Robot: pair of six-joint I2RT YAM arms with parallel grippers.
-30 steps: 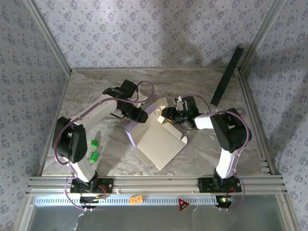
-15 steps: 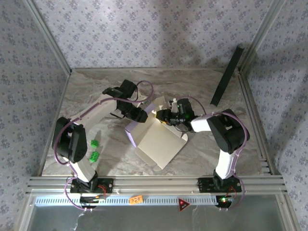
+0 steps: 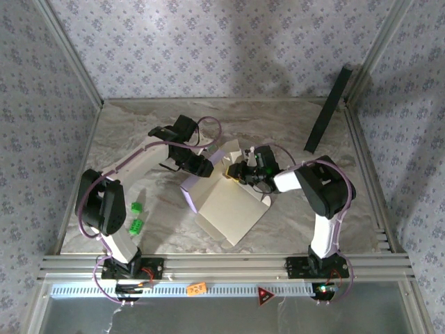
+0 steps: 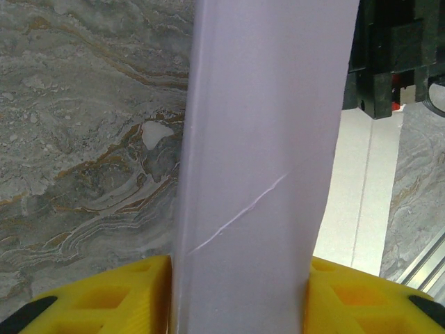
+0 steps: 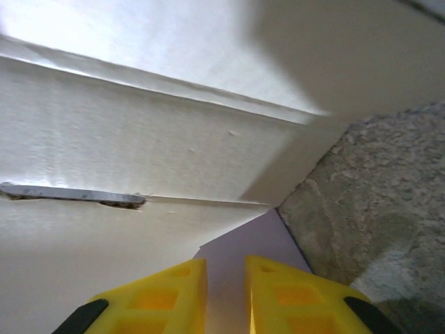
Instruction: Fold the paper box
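Starting at the left, two small green blocks (image 3: 136, 216) are seen on the desk (image 3: 125, 132), well apart from the work. Next, the left tool (image 3: 200, 167) is found unmoved at the rear left corner of the paper box (image 3: 229, 205). In its wrist view a lavender wall of the box stands between the yellow pads (image 4: 104, 299), so that wall is judged to be clasped.

The box lies at the middle of the desk, beige inner face up and only partly raised, with lavender walls lifted on its left side.

Over the last second the right tool (image 3: 242, 171) has been shifted slightly down and frontward over the box's rear flaps, and its jaws have been drawn in from a wider set to a slim gap. In its wrist view a lavender flap tip is seen in that gap, under a creased beige panel. Whether the flap is truly pinched cannot be told. A hold is probably being taken for the next fold, with much of the folding left undone.

The two tools are crowded over the rear corner, so little room is left between them. Bare desk is left in front of the box and to its right. A long black panel (image 3: 328, 111) leans in the far right corner, well apart.
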